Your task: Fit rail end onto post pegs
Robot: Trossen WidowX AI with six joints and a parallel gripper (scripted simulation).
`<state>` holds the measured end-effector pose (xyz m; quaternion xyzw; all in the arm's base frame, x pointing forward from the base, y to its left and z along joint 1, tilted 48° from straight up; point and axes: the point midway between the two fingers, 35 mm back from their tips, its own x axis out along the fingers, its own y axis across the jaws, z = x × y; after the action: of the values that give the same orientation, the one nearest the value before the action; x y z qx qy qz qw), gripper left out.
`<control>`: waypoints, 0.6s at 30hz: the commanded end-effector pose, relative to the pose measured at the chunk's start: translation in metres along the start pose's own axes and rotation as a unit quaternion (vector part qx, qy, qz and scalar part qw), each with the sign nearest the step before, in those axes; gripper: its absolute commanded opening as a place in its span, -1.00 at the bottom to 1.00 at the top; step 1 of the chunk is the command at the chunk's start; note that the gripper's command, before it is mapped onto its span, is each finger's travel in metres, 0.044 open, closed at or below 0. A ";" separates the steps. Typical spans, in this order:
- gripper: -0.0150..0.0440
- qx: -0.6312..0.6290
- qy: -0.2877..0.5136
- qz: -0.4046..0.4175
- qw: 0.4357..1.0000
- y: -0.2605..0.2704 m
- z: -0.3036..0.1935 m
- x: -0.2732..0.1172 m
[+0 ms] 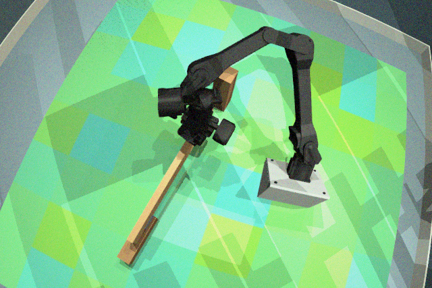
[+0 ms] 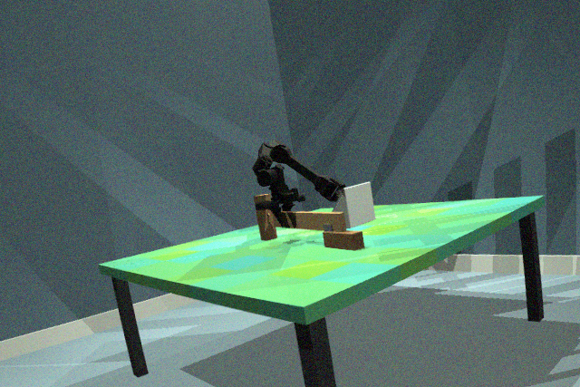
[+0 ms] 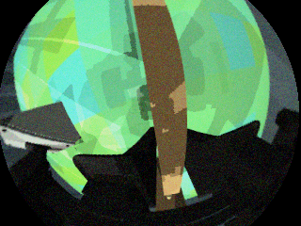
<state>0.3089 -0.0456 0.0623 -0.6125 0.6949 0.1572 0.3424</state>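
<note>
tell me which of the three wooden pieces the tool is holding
The long rail, gripped near its post end by the tool; the post and footboard block stand free.

You have a surface (image 2: 299, 279) patterned in green, teal and yellow patches, standing on dark legs (image 2: 129, 326). Behind it rise grey walls (image 2: 140, 69), with a pale baseboard (image 2: 491, 263) along a grey floor (image 2: 445, 326).
</note>
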 end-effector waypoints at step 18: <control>-0.49 -0.001 -0.003 -0.003 1.000 0.000 0.002 -0.003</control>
<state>0.3086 -0.0449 0.0627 -0.6130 0.6944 0.1573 0.3424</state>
